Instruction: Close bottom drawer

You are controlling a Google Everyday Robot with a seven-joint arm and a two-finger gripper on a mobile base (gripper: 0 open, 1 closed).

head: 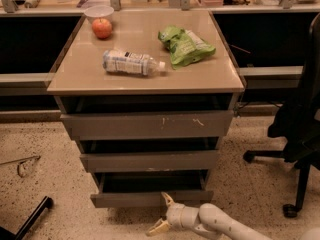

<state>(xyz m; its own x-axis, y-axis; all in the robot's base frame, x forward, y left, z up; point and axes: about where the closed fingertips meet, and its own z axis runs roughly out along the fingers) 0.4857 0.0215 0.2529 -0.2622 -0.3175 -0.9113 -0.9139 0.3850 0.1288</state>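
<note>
The bottom drawer (150,198) is the lowest of three grey drawers in the cabinet. Its plain flat front stands pulled out a little, and its dark interior (150,181) shows above it. My gripper (162,215) is low at the floor, just right of the drawer front's middle. Its two pale fingers are spread wide: the upper fingertip (165,198) is near the drawer front's top edge and the lower one (156,228) points down to the floor. It holds nothing. My white arm (220,223) runs off to the lower right.
The middle drawer (150,160) and the scratched top drawer (147,124) also stand slightly out. On the cabinet top lie a bottle (131,62), a green bag (185,45) and an apple (102,28). A black office chair (300,134) stands at the right.
</note>
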